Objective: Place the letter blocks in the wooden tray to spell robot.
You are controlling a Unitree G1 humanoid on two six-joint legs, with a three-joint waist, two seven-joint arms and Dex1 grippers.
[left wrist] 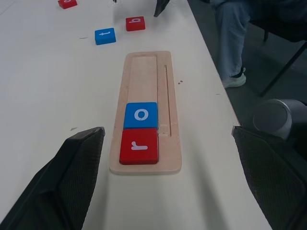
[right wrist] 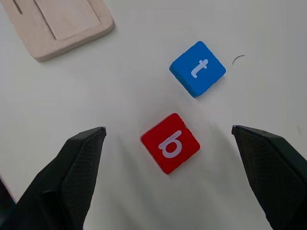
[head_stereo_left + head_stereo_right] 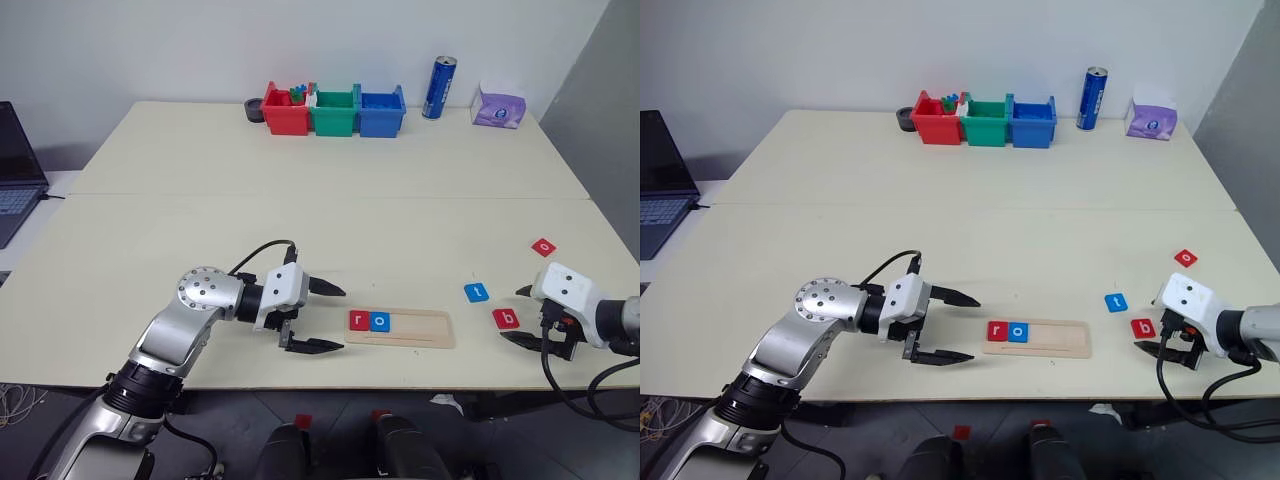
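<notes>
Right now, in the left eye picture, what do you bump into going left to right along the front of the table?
left gripper → red r block → blue o block → blue t block → red b block → right gripper

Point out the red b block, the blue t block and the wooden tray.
red b block [image 2: 170,143], right wrist view, its top face.
blue t block [image 2: 197,68], right wrist view, its top face.
wooden tray [image 1: 144,76], left wrist view, bare recess.

Bright, even overhead light, soft shadows; wrist-view edges perhaps slightly blurred
</notes>
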